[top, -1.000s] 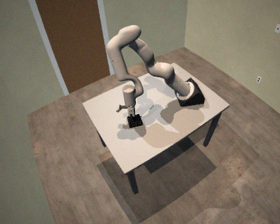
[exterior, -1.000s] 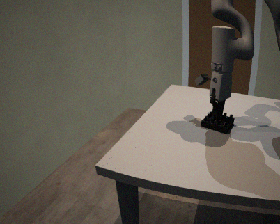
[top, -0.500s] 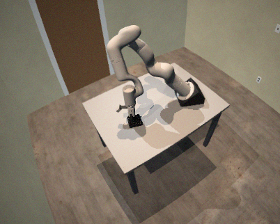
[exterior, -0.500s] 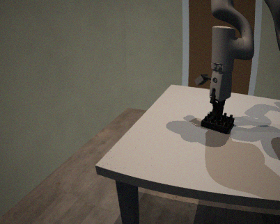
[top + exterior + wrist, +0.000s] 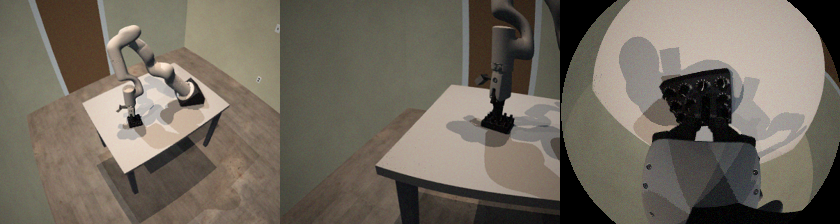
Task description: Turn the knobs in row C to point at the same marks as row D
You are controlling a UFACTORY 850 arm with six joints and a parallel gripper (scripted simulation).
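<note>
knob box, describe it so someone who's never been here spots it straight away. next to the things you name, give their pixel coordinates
Find the pale table (image 5: 115, 146) (image 5: 433, 153) with dark legs. On its top, directly below the arm's downward-pointing gripper (image 5: 132, 116) (image 5: 706, 102), sits a small black box (image 5: 139, 124) (image 5: 495, 127) (image 5: 695, 80). Unlike the flat grey shadows around it, it is solid and studded with upright knobs.

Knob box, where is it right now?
In the top view, the knob box stands on the table, directly below the gripper.

One arm (image 5: 118, 62) (image 5: 503, 45), one table (image 5: 115, 139) (image 5: 430, 146) (image 5: 775, 45), one knob box (image 5: 140, 125) (image 5: 496, 129) (image 5: 695, 79), one door (image 5: 74, 42) (image 5: 480, 45), two wall outlets (image 5: 277, 28).
</note>
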